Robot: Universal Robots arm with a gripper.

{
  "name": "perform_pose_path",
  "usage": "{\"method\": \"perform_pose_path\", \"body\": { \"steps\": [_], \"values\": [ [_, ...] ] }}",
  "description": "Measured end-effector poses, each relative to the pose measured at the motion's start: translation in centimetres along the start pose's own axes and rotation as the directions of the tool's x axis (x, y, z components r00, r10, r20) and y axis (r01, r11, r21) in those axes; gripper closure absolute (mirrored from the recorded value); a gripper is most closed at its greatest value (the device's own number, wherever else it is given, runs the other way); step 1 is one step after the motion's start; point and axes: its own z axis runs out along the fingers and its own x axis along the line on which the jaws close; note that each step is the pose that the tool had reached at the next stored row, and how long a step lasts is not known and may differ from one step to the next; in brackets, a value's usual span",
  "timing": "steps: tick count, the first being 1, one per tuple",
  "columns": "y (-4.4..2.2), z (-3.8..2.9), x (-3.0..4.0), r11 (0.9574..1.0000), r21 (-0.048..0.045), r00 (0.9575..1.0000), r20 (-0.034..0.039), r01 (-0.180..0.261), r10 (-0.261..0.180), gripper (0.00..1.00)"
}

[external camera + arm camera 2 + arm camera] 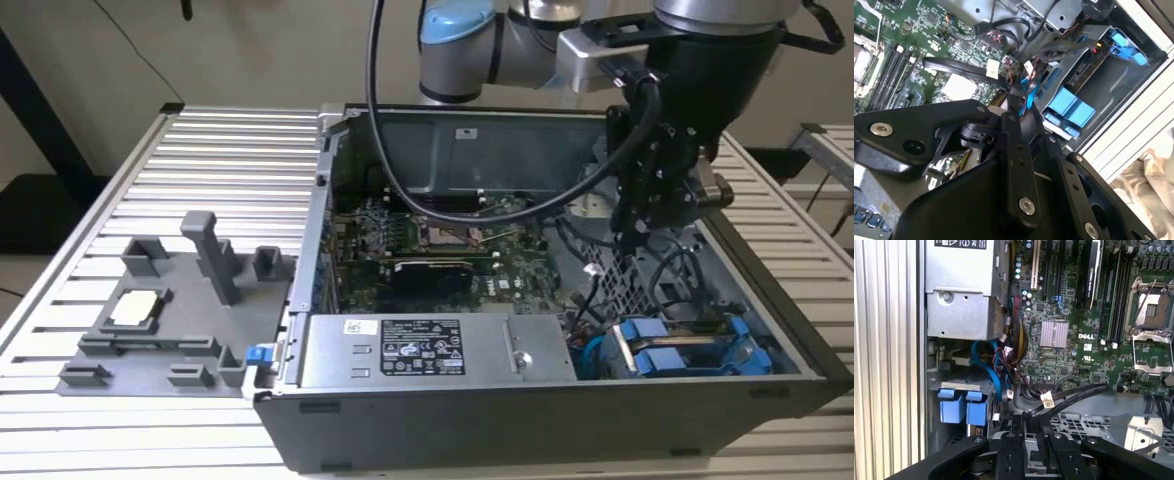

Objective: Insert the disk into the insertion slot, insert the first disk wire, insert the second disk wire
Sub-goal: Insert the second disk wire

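Note:
The disk (663,352) lies in its bright blue carrier at the case's front corner, on the exterior view's right, inside the grey insertion slot (603,277) with the perforated wall. Its blue end tabs also show in both wrist views (1069,107) (959,406). My gripper (646,236) hangs over the case interior, above the perforated wall and behind the disk, not touching it. A blue wire (990,372) and black wires with a white tag (1047,400) run loose between the motherboard and the disk, close to the gripper (1031,422) (1016,107).
A grey metal box with a white sticker (416,352) fills the case's front, left of the disk. The green motherboard (441,245) lies behind it. Grey fixtures (174,300) stand on the slatted table at the exterior view's left. Case walls rise around the gripper.

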Motion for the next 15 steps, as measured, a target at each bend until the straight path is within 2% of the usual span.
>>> {"method": "perform_pose_path", "body": {
  "steps": [3,5,7,8,11,15],
  "values": [
    [0.17,0.32,-0.33,0.9999,0.0101,1.0000,-0.0064,0.000,0.000,0.73],
    [0.23,0.44,-0.49,0.9998,0.0182,0.9998,-0.0173,0.001,-0.001,0.73],
    [0.29,0.53,-0.59,0.9996,0.0264,0.9995,-0.0320,0.002,-0.001,0.73],
    [0.32,0.61,-0.66,0.9996,0.0297,0.9993,-0.0363,0.003,-0.001,0.73],
    [0.39,0.93,-0.87,0.9993,0.0368,0.9990,-0.0440,0.003,-0.002,0.73],
    [0.48,1.42,-1.13,0.9990,0.0443,0.9987,-0.0503,0.004,-0.001,0.73]
  ]
}}
